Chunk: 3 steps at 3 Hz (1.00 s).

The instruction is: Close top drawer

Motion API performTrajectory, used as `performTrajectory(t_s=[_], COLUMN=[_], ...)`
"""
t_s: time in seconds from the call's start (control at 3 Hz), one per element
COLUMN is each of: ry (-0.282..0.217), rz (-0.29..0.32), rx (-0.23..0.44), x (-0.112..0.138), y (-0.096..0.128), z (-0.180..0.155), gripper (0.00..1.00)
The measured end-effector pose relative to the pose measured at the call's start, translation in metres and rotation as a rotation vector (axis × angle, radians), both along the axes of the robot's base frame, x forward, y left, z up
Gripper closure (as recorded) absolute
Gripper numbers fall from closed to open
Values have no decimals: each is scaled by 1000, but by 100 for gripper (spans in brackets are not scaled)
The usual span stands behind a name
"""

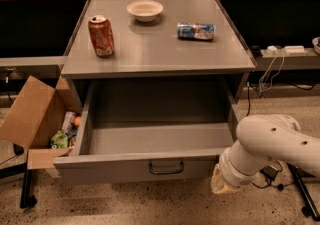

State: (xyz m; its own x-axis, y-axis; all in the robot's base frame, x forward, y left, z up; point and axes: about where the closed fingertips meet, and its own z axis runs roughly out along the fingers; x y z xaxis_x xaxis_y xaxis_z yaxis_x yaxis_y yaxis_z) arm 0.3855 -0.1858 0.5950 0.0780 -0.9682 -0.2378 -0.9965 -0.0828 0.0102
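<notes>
The top drawer (115, 170) is pulled far out of the grey cabinet (160, 54). Its deep tray (155, 138) is empty, and its flat front panel faces me with a small dark handle (166, 168) at the centre. My white arm (272, 144) comes in from the right. My gripper (220, 185) sits at the arm's lower end, low by the floor, right beside the right end of the drawer front. Most of it is hidden behind the wrist.
On the cabinet top stand a red soda can (101, 35), a white bowl (145, 10) and a lying blue-and-white can (195, 31). An open cardboard box (31, 114) holding rubbish leans against the drawer's left side. Cables and a power strip (282, 50) are at the right.
</notes>
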Motion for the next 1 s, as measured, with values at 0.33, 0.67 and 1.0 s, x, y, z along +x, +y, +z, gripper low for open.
performTrajectory(t_s=[0.33,0.67,1.0], ry=[0,0,0], rz=[0,0,0], rx=[0,0,0], x=[0,0,0], y=[0,0,0], z=[0,0,0], gripper=[74,49,28])
